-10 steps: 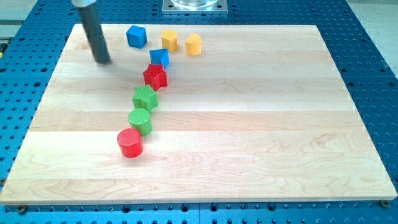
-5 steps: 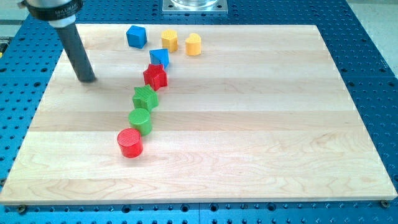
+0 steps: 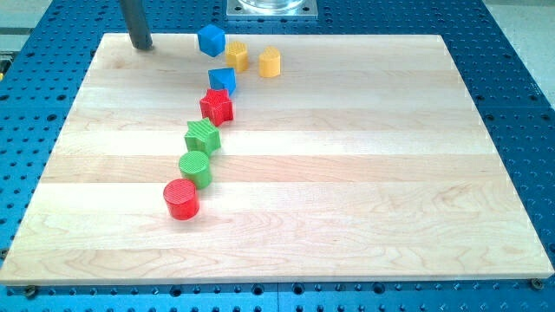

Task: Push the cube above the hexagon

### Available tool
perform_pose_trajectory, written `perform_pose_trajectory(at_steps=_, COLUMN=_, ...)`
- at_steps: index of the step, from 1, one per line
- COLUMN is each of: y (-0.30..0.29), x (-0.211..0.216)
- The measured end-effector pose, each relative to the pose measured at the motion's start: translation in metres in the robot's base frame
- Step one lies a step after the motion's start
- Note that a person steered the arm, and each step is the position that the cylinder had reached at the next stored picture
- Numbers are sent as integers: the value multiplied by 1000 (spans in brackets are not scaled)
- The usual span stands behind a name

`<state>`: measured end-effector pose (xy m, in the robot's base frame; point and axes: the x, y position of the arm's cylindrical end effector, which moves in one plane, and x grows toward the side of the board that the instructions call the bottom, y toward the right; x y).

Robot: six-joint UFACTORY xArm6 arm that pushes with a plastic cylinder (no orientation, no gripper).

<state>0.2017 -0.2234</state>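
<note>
Rod cut off by the view's top; no claw fitted, so nothing is gripped. My tip [image 3: 142, 47] rests at the table's [image 3: 364, 173] top-left corner, apart from all blocks. Blue cube [image 3: 211, 40] at top edge, touching yellow hexagon [image 3: 237, 55]. Yellow block [image 3: 270, 62] beside.

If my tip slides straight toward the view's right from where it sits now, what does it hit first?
Most likely the blue cube, which lies right of my tip at about the same height in the view. The yellow hexagon touches it just beyond.
</note>
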Motion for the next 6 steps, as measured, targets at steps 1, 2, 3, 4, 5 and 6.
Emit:
perform_pose_trajectory(at_steps=1, y=25, x=-10)
perform_pose_trajectory(at_steps=2, y=53, x=-10)
perform_pose_trajectory(at_steps=3, y=84, x=-10)
perform_pose_trajectory(at_steps=4, y=123, x=0)
perform_pose_trajectory(at_steps=5, y=195, x=14)
perform_pose_trajectory(at_steps=6, y=250, x=36)
